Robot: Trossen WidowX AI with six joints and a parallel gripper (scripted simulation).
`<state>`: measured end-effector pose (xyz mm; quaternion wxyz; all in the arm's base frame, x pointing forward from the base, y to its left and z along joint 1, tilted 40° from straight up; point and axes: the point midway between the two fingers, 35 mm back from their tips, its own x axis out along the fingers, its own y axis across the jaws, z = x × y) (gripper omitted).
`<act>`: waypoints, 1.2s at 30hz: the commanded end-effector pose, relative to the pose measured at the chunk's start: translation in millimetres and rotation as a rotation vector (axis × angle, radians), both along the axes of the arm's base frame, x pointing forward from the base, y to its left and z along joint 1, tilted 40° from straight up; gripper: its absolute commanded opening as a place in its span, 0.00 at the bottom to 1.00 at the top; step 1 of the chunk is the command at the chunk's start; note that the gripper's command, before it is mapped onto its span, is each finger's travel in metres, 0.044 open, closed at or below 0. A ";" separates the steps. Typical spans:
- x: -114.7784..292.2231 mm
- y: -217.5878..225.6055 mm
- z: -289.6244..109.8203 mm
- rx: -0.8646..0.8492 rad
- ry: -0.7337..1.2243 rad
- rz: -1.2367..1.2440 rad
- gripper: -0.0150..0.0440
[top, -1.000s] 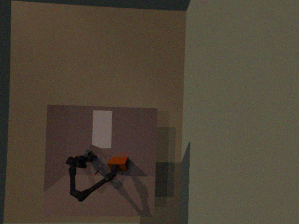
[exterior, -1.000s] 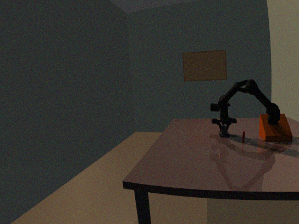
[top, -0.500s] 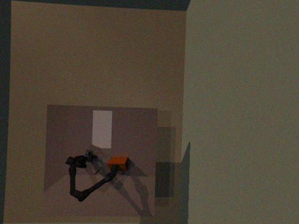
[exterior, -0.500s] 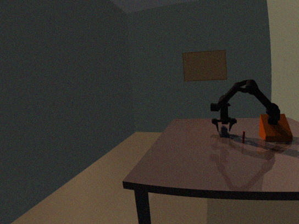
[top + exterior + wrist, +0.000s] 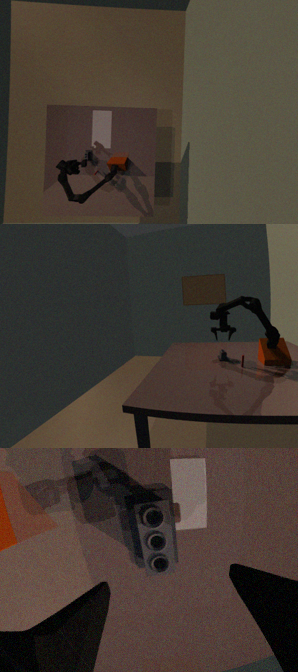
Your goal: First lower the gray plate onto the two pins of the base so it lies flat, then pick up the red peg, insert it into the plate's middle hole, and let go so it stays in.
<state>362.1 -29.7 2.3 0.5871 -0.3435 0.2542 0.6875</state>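
My gripper (image 5: 223,340) (image 5: 169,579) is open and empty, above the gray plate. The gray plate (image 5: 167,528) (image 5: 222,352) shows its three round holes in a row in the wrist view; the dim light leaves the hole insides dark. It sits at the dark base (image 5: 224,357) on the table, apart from the fingers. In the exterior view its upper part looks tilted; whether both pins are through it I cannot tell. The red peg (image 5: 242,360) (image 5: 96,172) stands upright on the table, between the plate and the arm's mount.
The orange block (image 5: 118,162) (image 5: 274,353) under the arm stands beyond the peg. A pale rectangle (image 5: 102,129) (image 5: 190,493) shows on the table near the base. The table's dark front edge (image 5: 208,416) is in the exterior view. The arm's shadows fall across the tabletop.
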 end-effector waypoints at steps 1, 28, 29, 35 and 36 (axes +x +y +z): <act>-2.1 -0.5 3.0 0.000 0.008 0.016 1.00; -90.4 99.7 102.9 -0.171 1.293 -1.555 1.00; -93.7 101.8 104.6 -0.176 1.328 -1.597 1.00; -115.2 114.3 114.1 -0.204 1.537 -1.847 1.00; -118.6 116.0 115.3 -0.209 1.573 -1.890 1.00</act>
